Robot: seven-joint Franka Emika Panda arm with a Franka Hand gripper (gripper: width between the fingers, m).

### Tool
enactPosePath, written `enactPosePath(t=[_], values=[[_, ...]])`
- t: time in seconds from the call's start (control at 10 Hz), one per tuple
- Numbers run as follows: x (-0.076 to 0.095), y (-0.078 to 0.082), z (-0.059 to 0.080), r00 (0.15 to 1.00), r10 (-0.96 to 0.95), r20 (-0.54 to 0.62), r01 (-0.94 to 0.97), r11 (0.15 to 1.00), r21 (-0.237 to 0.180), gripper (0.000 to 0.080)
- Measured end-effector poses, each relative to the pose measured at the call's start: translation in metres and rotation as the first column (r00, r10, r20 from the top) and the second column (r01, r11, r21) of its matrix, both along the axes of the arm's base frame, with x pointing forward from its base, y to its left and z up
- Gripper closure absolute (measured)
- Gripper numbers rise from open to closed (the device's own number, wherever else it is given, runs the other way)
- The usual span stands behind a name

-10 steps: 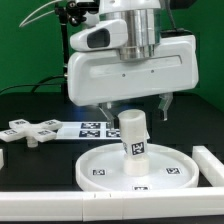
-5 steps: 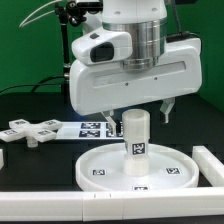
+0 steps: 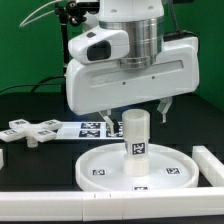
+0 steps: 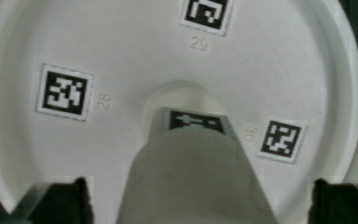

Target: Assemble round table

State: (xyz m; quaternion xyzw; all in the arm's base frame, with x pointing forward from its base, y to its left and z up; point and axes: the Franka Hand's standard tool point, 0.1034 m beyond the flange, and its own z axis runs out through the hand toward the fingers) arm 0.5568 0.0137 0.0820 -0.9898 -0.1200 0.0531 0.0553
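Gripper [image 3: 134,113] hangs with jaws spread, empty. Post [image 3: 135,140] stands upright on disc [image 3: 100,162] centre, at 6 o'clock beneath the jaw gap; long axis vertical.

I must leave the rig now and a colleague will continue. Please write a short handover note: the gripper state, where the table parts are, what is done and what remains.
Gripper: open, just above the post, one finger on each side of its top, and it seems not to grip it.
Post: upright at the middle of the round disc. Whether it is fastened tight cannot be told.
Cross-shaped piece: lies loose on the table, to the exterior view's left of the disc.
Done: the post is set on the disc.
Left: probably check the post's seat, then fit the cross-shaped piece onto it.
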Motion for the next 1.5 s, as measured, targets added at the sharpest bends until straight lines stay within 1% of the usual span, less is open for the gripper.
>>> enactPosePath(t=[0.1,0.2,0.6,0.7,0.8,1.0,1.1,1.3,1.4,1.5], values=[[0.0,0.0,0.0,1.0,0.0,0.0,0.0,1.0,0.0,0.0277],[0.0,0.001,0.0,1.0,0.0,0.0,0.0,1.0,0.0,0.0395],[0.0,0.001,0.0,1.0,-0.019,-0.002,0.019,1.0,-0.002,0.0393],[0.0,0.001,0.0,0.997,-0.083,-0.004,0.083,0.997,0.004,0.0393],[-0.002,-0.001,-0.001,0.978,-0.207,-0.005,0.207,0.978,0.01,0.0393],[-0.004,0.0,-0.001,0.915,-0.404,-0.008,0.404,0.915,0.009,0.0393],[-0.004,0.003,-0.001,0.866,-0.501,-0.013,0.501,0.866,0.003,0.0392],[-0.004,0.01,0.0,0.771,-0.636,-0.015,0.636,0.771,-0.016,0.039],[-0.004,0.011,0.0,0.721,-0.692,-0.019,0.692,0.722,-0.026,0.039],[-0.004,0.011,0.0,0.652,-0.758,-0.026,0.757,0.652,-0.038,0.039]])
